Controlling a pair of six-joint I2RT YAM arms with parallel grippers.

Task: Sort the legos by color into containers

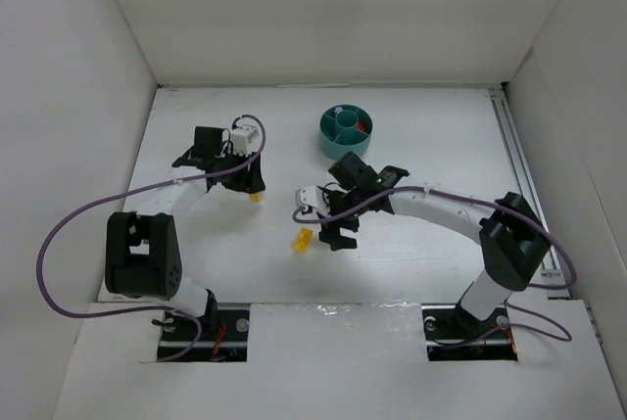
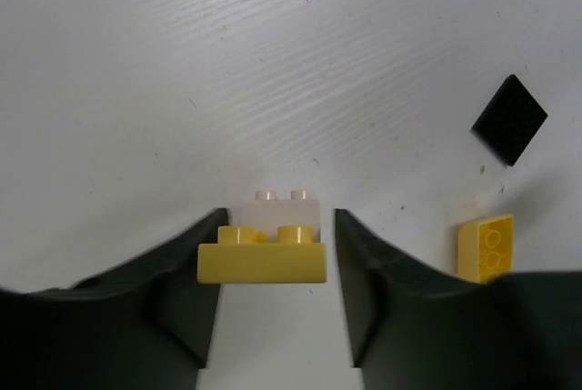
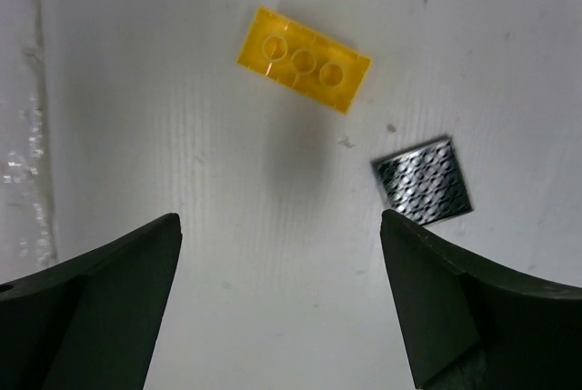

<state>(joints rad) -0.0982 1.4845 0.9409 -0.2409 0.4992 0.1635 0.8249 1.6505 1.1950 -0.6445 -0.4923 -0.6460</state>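
1. Your left gripper (image 2: 277,226) sits a little open around a yellow brick (image 2: 262,265), low in the left wrist view.
2. That brick has round bumps on top. It should feel light, hard and slippery, so pinch its flat sides.
3. Your right gripper (image 3: 280,226) is wide open, holding nothing.
4. The teal dish (image 1: 345,131) sits upper middle in the top view.
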